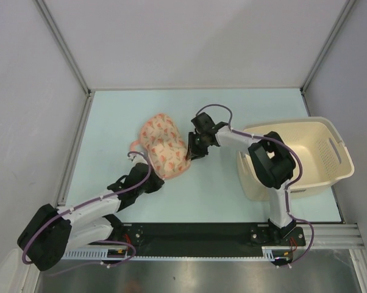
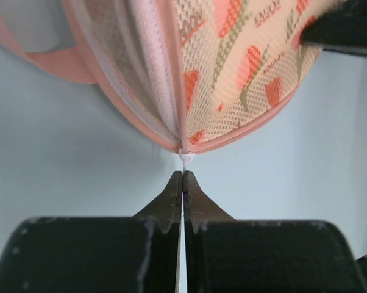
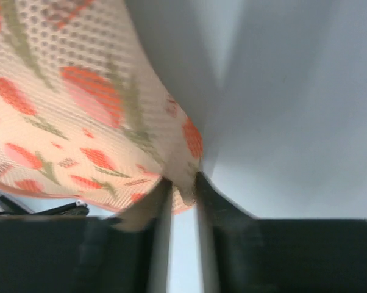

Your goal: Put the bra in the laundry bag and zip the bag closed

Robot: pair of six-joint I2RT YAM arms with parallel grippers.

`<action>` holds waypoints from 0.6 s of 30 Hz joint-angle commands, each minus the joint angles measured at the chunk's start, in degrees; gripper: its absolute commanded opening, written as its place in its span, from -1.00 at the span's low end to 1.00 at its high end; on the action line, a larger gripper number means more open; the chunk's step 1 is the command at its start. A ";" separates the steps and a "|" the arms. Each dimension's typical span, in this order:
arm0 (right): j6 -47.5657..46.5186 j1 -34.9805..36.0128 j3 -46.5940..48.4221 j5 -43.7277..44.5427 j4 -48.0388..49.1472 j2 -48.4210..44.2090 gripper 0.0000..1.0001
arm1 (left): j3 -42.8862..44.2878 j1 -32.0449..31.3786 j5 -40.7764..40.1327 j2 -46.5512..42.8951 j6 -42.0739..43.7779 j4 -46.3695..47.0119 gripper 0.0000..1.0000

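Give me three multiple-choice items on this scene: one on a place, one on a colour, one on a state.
1. Where does the basket stand relative to the laundry bag in the top view?
A. to its left
B. to its right
C. on top of it

2. What colour is the basket?
A. cream
B. black
C. red

3. The left arm's fingers are:
A. wide open
B. out of view
C. shut on the zip pull

Answers: 1 B, the top view shows it at the table's right side; 2 A, its walls are cream; 3 C, the left wrist view shows the tips closed on the white pull.
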 commanded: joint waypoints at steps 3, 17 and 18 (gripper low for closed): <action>2.15 -2.56 3.71 1.61 -6.09 -1.65 0.10 | -0.06 0.82 9.16 2.58 1.46 5.05 -1.00; 27.56 2.54 -18.10 -11.40 22.53 -8.87 0.42 | 5.31 0.65 15.14 6.81 -2.33 9.81 -1.00; 27.39 2.54 -17.75 -11.23 22.82 -7.91 0.37 | 5.13 0.56 15.23 6.72 -2.33 9.81 -1.00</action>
